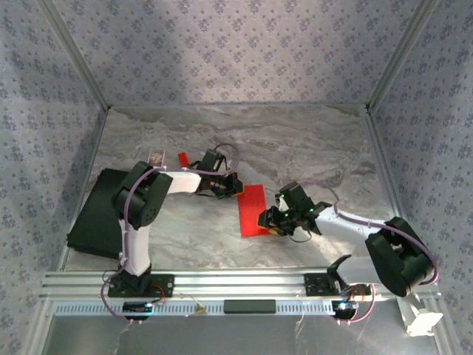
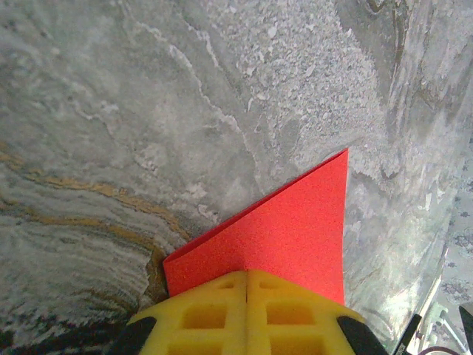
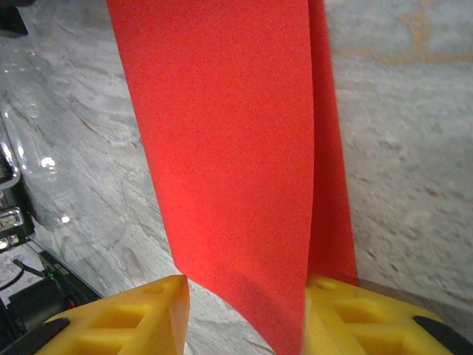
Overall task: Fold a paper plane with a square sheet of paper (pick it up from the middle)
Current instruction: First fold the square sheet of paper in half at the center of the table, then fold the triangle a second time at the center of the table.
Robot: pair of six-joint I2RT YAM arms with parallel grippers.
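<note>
The square sheet of paper (image 1: 252, 209) is bright red and lies mid-table, folded into a long double-layered rectangle. A paper plane is out of view. My left gripper (image 1: 226, 188) is at the sheet's far end. In the left wrist view its yellow fingers (image 2: 214, 310) are pressed together with the red sheet (image 2: 288, 229) coming out from under their tips (image 2: 246, 271). My right gripper (image 1: 267, 220) is at the sheet's near right edge. It is open (image 3: 245, 285), and a raised flap of the sheet (image 3: 222, 133) stands between its jaws against the right finger (image 3: 347, 310).
A tiny red block (image 1: 182, 158) and a small patterned card (image 1: 156, 157) lie at the back left. A black mat (image 1: 92, 214) covers the left side beside the left arm's base. Patterned walls (image 1: 236, 52) close in the table; an aluminium rail (image 1: 236, 282) runs along the front.
</note>
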